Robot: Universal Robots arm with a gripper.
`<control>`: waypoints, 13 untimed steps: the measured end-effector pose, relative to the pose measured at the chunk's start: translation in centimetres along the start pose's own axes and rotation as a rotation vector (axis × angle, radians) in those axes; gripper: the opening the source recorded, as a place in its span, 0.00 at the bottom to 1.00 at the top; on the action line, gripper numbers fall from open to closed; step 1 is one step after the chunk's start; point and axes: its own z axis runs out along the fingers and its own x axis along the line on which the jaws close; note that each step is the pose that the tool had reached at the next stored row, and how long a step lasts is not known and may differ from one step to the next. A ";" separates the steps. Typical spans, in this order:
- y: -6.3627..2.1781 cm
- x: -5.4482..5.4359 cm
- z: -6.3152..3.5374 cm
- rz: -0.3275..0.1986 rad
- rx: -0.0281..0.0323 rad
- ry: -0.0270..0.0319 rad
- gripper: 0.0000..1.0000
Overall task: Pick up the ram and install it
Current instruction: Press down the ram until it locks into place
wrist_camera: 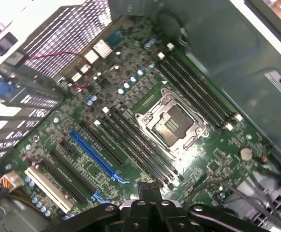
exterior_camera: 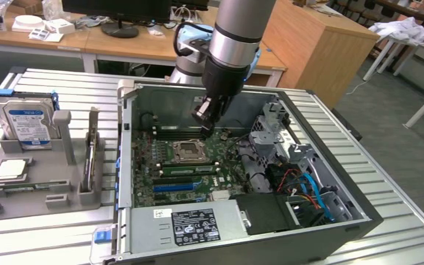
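Ribbed metal table (exterior_camera: pixel 42 232) carries an open PC case (exterior_camera: pixel 359 218) and, at the exterior view's left, a grey tray (exterior_camera: pixel 28 190) with a hard drive (exterior_camera: pixel 26 122). Gripper (exterior_camera: pixel 207 125) hangs inside the case above the motherboard (exterior_camera: pixel 231 152), jaws together, nothing visibly held. One ram (exterior_camera: pixel 187 169), a thin green strip, lies seated just near of the CPU socket (exterior_camera: pixel 187 150). Risk: descending with closed jaws could strike the socket's exposed contacts or neighbouring slots (wrist_camera: pixel 193 89), given the tight clearance.

Bright, even room light. Glare washes out the motherboard (wrist_camera: pixel 130 140) near its socket (wrist_camera: pixel 171 123); the wrist view looks soft and hazy.
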 end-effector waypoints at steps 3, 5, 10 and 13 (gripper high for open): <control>0.00 0.0 0.00 0.044 0.0016 -0.0015 0.11; 0.00 0.0 0.00 0.074 0.0027 -0.0024 0.11; 0.00 0.0 0.00 0.145 0.0053 -0.0049 0.11; 0.00 0.0 0.00 0.191 0.0069 -0.0064 0.11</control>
